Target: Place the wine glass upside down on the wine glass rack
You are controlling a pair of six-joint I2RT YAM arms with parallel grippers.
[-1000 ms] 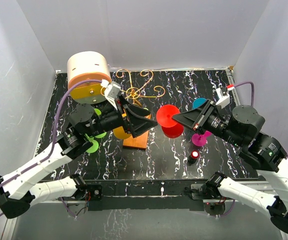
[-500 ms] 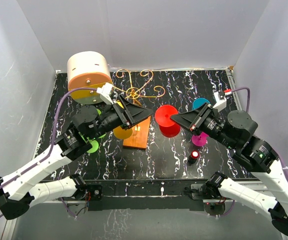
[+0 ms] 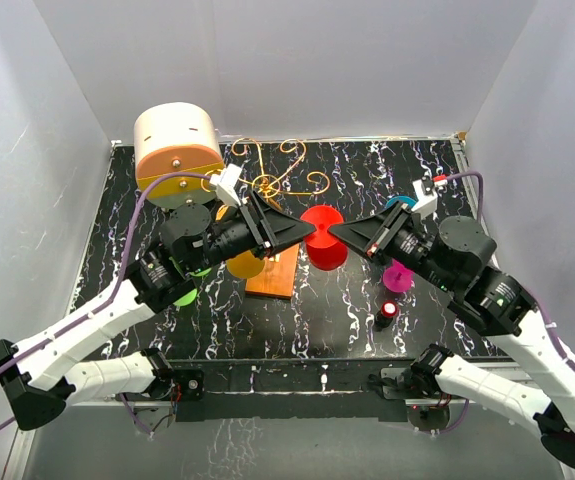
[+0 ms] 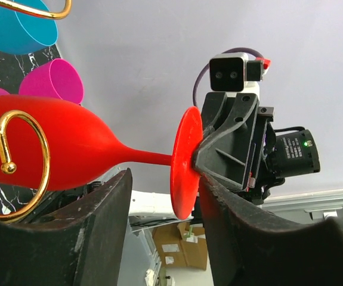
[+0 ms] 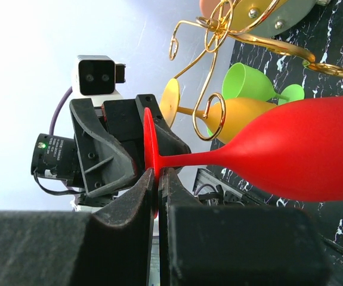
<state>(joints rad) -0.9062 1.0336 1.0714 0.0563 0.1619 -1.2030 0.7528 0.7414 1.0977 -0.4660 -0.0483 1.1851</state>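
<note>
Presently, right pincer (image 5: pixel 157 174) pinches foot of red wine glass (image 5: pixel 302 155); left pincer (image 4: pixel 164 176), spread, should close on the foot's edge.

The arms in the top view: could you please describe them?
The left arm and right arm have white links and black motor joints. The left gripper and right gripper are black and wedge-shaped. A purple cable feeds each white wrist camera.

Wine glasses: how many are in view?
5. A matte red wine glass is raised at the centre; an orange one and a green one are partly under the left arm; a teal one and a magenta one are by the right arm. The arms may hide others.
</note>
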